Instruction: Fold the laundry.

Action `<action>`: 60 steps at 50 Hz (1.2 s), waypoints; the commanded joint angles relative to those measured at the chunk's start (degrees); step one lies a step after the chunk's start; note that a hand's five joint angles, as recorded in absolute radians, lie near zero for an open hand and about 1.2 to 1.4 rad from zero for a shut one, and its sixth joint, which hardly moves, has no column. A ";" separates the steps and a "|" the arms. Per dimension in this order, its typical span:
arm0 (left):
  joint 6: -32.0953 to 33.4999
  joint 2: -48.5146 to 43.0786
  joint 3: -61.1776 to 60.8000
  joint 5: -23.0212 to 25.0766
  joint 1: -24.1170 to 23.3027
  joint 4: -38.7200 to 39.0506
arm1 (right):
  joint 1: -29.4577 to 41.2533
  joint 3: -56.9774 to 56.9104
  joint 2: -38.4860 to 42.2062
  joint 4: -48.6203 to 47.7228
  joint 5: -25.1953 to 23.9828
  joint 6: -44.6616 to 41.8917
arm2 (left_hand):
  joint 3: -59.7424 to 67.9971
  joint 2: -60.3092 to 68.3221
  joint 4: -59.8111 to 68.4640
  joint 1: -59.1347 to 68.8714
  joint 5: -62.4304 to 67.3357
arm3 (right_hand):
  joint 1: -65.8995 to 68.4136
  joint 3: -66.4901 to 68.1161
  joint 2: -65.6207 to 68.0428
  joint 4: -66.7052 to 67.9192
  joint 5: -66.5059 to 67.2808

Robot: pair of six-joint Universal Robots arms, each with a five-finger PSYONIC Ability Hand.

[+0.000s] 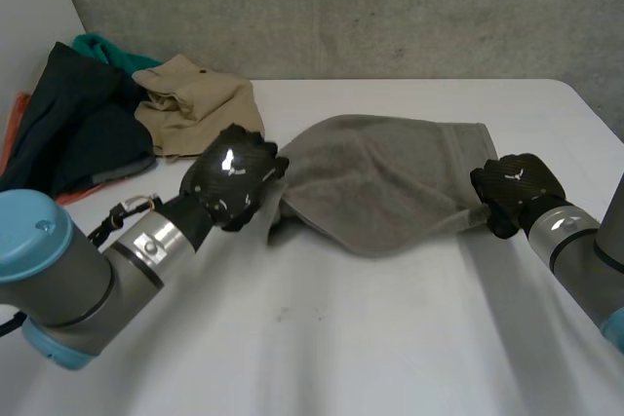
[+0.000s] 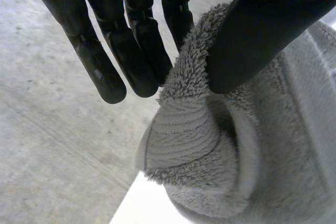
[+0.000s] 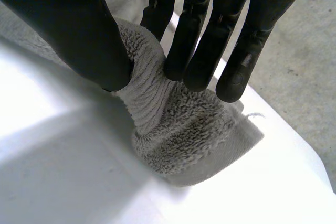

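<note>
The grey towel (image 1: 390, 182) lies across the middle of the white table (image 1: 341, 358), somewhat nearer the far edge, humped and creased rather than flat. Each hand has one end of it.

The left hand (image 1: 232, 177) is at the towel's left end. In its wrist view the thumb (image 2: 262, 35) squeezes a ridge of terry pile against the straight fingers (image 2: 136, 51), and the woven hem band curls just below that pinch. The right hand (image 1: 517, 192) mirrors this at the right end, where its thumb (image 3: 68, 24) and fingers (image 3: 199, 40) nip a gathered bit of hem that rises from the table up into the grasp.

Holding both ends of one side looks deliberate. With a pinch at each end the arms can draw the cloth taut between them, then spread it or carry that side over to meet the opposite one. The slack belly between the hands suggests the tension is not there yet, so I judge the fold itself as not yet made.

A dark garment (image 1: 78, 124) and a tan garment (image 1: 190, 104) are heaped at the table's far left corner (teal and orange cloth peek from beneath). They sit out of the working area, probably waiting their turn
</note>
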 commanded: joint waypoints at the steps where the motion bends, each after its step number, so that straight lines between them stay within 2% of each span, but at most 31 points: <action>1: 6.81 3.61 -1.26 0.59 3.18 -7.48 | -0.23 0.00 -2.21 0.57 0.43 0.30 | -17.87 -18.19 -18.22 -14.27 -14.30 | 19.48 12.37 12.17 11.91 13.75; 4: 8.92 6.59 -0.38 0.50 3.97 -12.83 | -0.23 0.35 -3.88 0.83 -0.19 0.57 | -45.81 -46.13 -46.16 -42.20 -42.24 | 19.48 12.37 12.17 11.91 13.75; 10: 8.05 12.31 2.87 0.06 3.89 -21.20 | -0.23 0.88 -4.59 1.62 -1.51 0.74 | -49.60 -49.92 -49.95 -46.00 -46.03 | 19.48 12.37 12.17 11.91 13.75; 14: 2.96 13.90 5.77 -0.73 3.10 -24.63 | -0.14 0.97 -5.20 2.94 -1.59 0.74 | -49.27 -49.59 -49.62 -45.66 -45.70 | 19.48 12.37 12.17 11.91 13.75; 17: -4.94 14.17 7.79 -3.45 1.87 -26.13 | -0.14 0.97 -5.38 3.73 -1.59 0.74 | -48.59 -48.91 -48.95 -44.99 -45.03 | 19.48 12.37 12.17 11.91 13.75; 19: -10.81 13.64 8.93 -7.82 0.38 -26.74 | -0.14 0.97 -5.82 4.70 -1.59 0.74 | -48.09 -48.41 -48.44 -44.48 -44.52 | 19.48 12.37 12.17 11.91 13.75; 22: -15.49 13.11 9.73 -13.89 -1.03 -26.92 | -0.14 0.97 -7.13 6.01 -1.33 0.74 | -47.42 -47.74 -47.77 -43.81 -43.85 | 19.48 12.37 12.17 11.91 13.75; 23: -17.77 12.24 10.43 -18.52 -2.08 -26.92 | -0.14 0.97 -7.49 6.37 -1.24 0.74 | -47.08 -47.40 -47.43 -43.48 -43.51 | 19.48 12.37 12.17 11.91 13.75; 26: -19.98 10.04 12.27 -25.31 -4.89 -27.09 | -0.14 0.97 -8.80 7.16 -1.15 0.66 | -46.91 -47.23 -47.26 -43.31 -43.34 | 19.48 12.37 12.17 11.91 13.75; 27: -20.77 8.64 13.85 -29.51 -7.60 -27.27 | -0.14 0.97 -9.07 7.25 -1.15 0.74 | -46.58 -46.90 -46.93 -42.97 -43.01 | 19.48 12.37 12.17 11.91 13.75; 30: -21.39 6.79 16.05 -35.34 -12.10 -28.23 | -0.23 0.97 -9.77 7.25 -1.15 0.66 | -45.90 -46.22 -46.25 -42.30 -42.33 | 19.48 12.37 12.17 11.91 13.75; 31: -21.48 5.48 17.19 -38.58 -14.81 -29.19 | -0.23 0.97 -9.86 7.25 -1.15 0.66 | -45.90 -46.22 -46.25 -42.30 -42.33 | 19.48 12.37 12.17 11.91 13.75; 36: -23.24 1.87 19.40 -43.61 -20.19 -31.05 | -0.58 1.23 -9.86 7.16 -1.15 0.66 | -45.90 -46.22 -46.25 -42.30 -42.33 | 19.48 12.37 12.17 11.91 13.75; 44: -31.50 -2.79 22.65 -47.83 -22.65 -31.05 | -0.49 1.94 -9.86 7.16 -1.59 0.57 | -38.51 -38.83 -38.86 -34.90 -34.94 | 19.48 12.37 12.17 11.91 13.75; 54: -31.77 -12.37 23.71 -54.51 -26.34 -32.63 | -1.19 2.11 -9.77 6.72 -1.51 0.57 | -36.48 -36.80 -36.83 -32.87 -32.91 | 19.48 12.37 12.17 11.91 13.75; 60: -32.29 -12.03 20.81 -57.77 -27.49 -32.55 | -3.30 1.59 -9.77 6.54 -1.86 0.48 | -36.82 -37.14 -37.17 -33.21 -33.25 | 19.48 12.37 12.17 11.91 13.75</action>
